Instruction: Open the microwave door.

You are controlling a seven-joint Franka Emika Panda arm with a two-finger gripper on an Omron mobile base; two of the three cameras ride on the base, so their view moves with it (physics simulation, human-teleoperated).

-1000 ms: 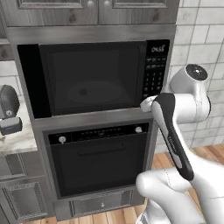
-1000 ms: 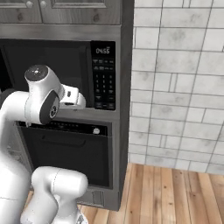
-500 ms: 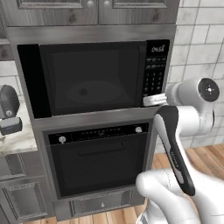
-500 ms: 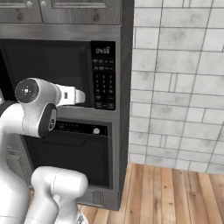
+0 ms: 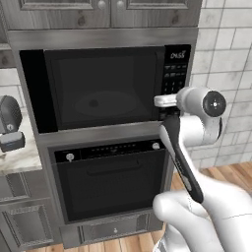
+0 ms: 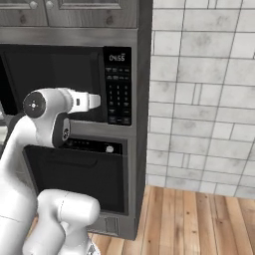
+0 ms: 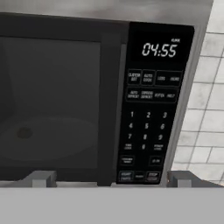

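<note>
The wrist is being rotated and the gripper is being carried closer to the microwave than it was a second ago: in the earlier left base pictures the hand was angled across the lower right corner of the microwave, and now it is being pointed straight at the front, level with the bottom of the keypad. The base cameras are not being shifted, so the change is being made by the arm alone.

The microwave door is being kept fully closed, flush with the front. In the hand view its tinted window and the turntable behind it are being seen to the left of the keypad, and a dark vertical strip at the door's right edge, just left of the keypad, is being taken as the bar handle. The gripper is being held open and empty; its two tips are being seen spread wide, one below the window and one below the right edge of the keypad, with the handle strip roughly between them.

The task is being judged as still in its approach stage: nothing is being touched yet. The oven below the microwave is being left alone. No sideways correction toward the handle is being called for before any closing, since the midpoint of the gripper is being aimed near the seam between door and keypad.
</note>
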